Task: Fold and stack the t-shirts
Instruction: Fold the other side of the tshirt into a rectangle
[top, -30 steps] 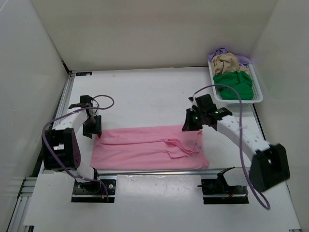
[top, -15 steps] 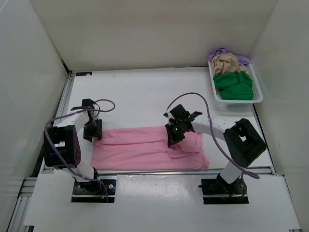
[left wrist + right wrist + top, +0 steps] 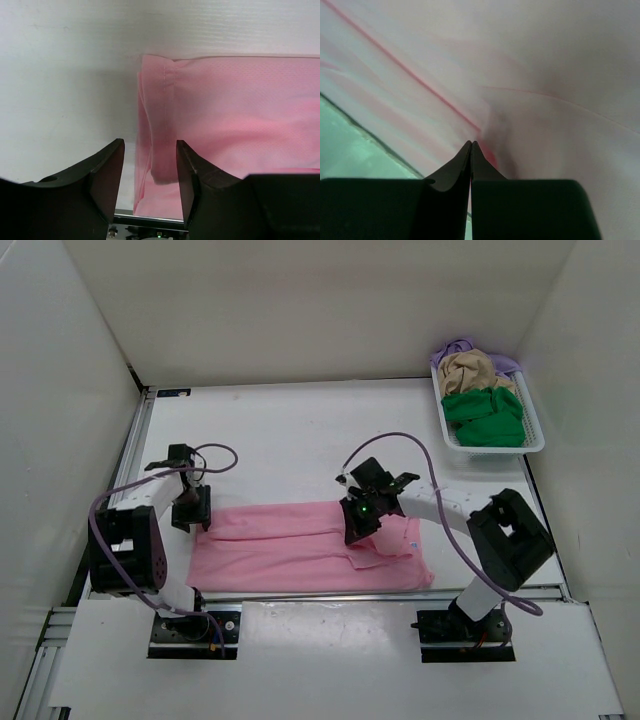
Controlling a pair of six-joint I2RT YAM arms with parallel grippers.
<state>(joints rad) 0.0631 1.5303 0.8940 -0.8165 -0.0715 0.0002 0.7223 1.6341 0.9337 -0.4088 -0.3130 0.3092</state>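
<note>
1. The pink shirt [image 3: 290, 550] lies flat along the counter's [image 3: 280, 430] near edge.
2. The right end effector [image 3: 358, 527] is pressed together, empty, at the cloth mid-shirt, likely to lift a fold.
3. The left end effector [image 3: 190, 512] is spread, straddling the hem corner, ungripped.
4. The other shirts [image 3: 483, 410] wait in the basket [image 3: 535, 443].

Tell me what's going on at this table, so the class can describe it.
Two robot arms are working on the pink t-shirt, which lies flat near the table's front edge. The right gripper is shut and empty, at the cloth right of the shirt's middle. The left gripper is open, its jaws straddling the shirt's left edge without gripping it. The green t-shirt, tan t-shirt and lavender t-shirt sit bunched in the white basket at the far right.
</note>
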